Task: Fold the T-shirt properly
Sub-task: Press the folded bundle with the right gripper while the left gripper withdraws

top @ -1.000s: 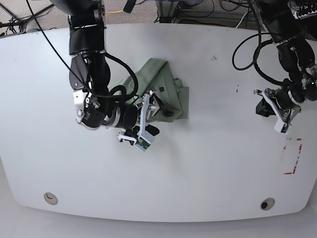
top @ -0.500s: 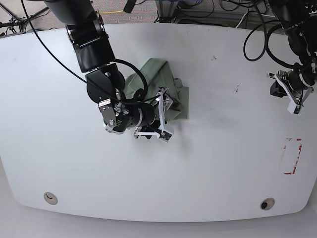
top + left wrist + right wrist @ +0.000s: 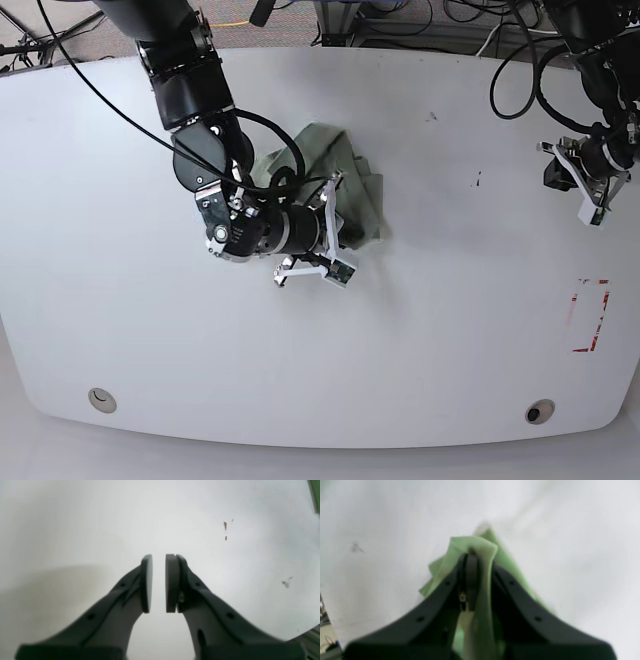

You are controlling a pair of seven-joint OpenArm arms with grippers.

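Observation:
The T-shirt is a pale sage-green bundle, crumpled on the white table left of centre. In the base view much of it is hidden behind my right arm. My right gripper is at the bundle's near edge. In the right wrist view my right gripper is shut on a fold of the T-shirt, which bunches up over the fingertips. My left gripper hangs far from the shirt at the table's right edge. In the left wrist view my left gripper is empty, with its jaws a narrow gap apart over bare table.
A red tape outline marks the table at the right, and small red specks show in the left wrist view. Two round holes sit near the front edge. Black cables hang around both arms.
My right gripper has swung right and closed on the shirt's near edge, bunching the cloth. My left arm has risen toward the far right edge of the table.

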